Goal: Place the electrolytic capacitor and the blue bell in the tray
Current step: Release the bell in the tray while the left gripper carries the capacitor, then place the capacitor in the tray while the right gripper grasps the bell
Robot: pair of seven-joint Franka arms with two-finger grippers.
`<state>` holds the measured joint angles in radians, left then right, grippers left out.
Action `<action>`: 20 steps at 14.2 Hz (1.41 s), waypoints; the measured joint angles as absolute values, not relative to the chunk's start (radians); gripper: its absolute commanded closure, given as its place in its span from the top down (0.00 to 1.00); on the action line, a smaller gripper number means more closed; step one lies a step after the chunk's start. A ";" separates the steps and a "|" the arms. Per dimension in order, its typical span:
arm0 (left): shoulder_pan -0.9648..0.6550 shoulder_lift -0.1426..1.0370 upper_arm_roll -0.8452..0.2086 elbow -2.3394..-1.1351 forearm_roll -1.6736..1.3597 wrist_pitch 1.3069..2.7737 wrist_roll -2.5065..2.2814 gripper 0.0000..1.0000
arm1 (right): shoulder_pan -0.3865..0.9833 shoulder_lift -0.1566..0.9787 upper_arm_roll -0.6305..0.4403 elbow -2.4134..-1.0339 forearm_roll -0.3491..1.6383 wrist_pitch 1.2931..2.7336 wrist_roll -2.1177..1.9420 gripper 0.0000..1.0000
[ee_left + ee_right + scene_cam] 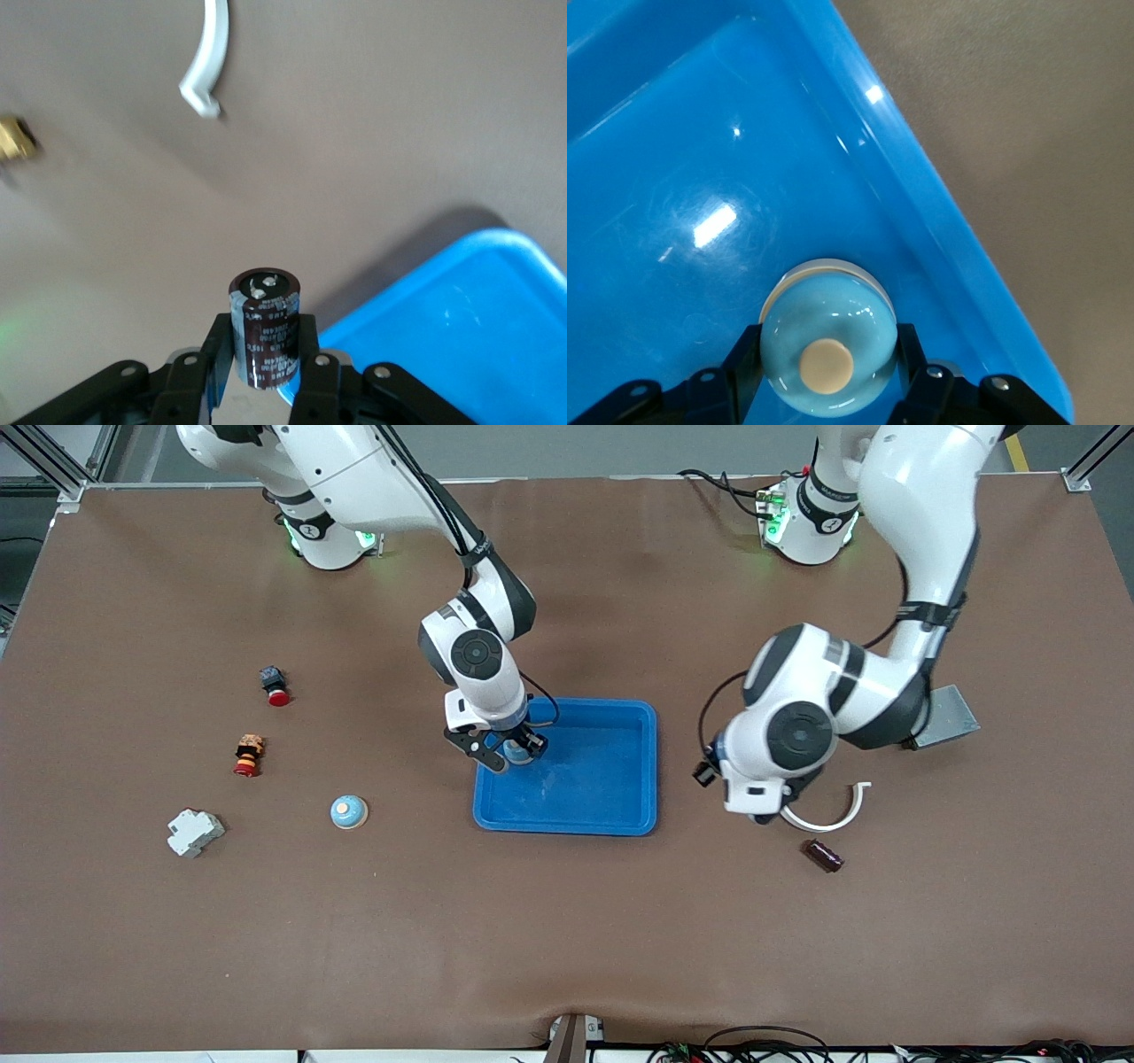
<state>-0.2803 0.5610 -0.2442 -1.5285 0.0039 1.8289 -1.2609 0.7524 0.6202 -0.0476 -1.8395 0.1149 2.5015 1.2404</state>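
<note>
1. Shallow bright-blue rectangular plastic tray (611, 779) mid-table, floor bare apart from what hangs over it.
2. Pale-blue domed bell with a cream button (827, 345) clenched in the right gripper (512, 755), low over the tray's corner toward the right arm's end; looks like the release step for this item.
3. Dark-brown cylindrical electrolytic capacitor (266, 328) clamped upright in the left gripper (266, 376), over bare brown table (567, 939) beside the tray's rim toward the left arm's end.
4. Next, judged: part the right fingers, then carry the capacitor over the rim and lower it.
5. Around: a second pale-blue bell (349, 811), white curved strip (837, 815), a second dark-brown capacitor (822, 856), grey metal box (946, 716).
</note>
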 measured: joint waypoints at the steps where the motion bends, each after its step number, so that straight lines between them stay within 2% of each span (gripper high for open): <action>1: -0.309 0.573 -0.244 -1.525 0.004 1.839 -1.304 0.00 | 0.756 0.625 -0.048 -1.835 0.115 2.502 1.248 0.44; 2: -0.336 0.588 -0.244 -1.519 0.004 1.853 -1.350 0.00 | 0.758 0.627 -0.049 -1.831 0.114 2.502 1.256 0.99; 7: -0.430 0.686 -0.240 -1.480 0.004 1.952 -1.520 0.00 | 0.760 0.629 -0.052 -1.786 0.092 2.483 1.270 1.00; 9: -0.440 0.708 -0.239 -1.471 0.004 1.963 -1.540 0.00 | 0.757 0.628 -0.062 -1.725 0.085 2.373 1.258 1.00; 11: -0.446 0.718 -0.238 -1.468 0.004 1.963 -1.553 0.00 | 0.735 0.622 -0.074 -1.628 0.078 2.196 1.172 1.00; 13: -0.460 0.724 -0.238 -1.468 0.004 1.967 -1.558 0.00 | 0.673 0.592 -0.081 -1.574 0.077 2.093 1.005 1.00; 15: -0.477 0.729 -0.238 -1.467 0.007 1.970 -1.568 0.00 | 0.586 0.559 -0.084 -1.573 0.077 2.061 0.822 1.00; 20: -0.489 0.761 -0.235 -1.467 0.035 1.989 -1.598 0.00 | 0.408 0.550 -0.086 -1.609 0.077 2.083 0.460 1.00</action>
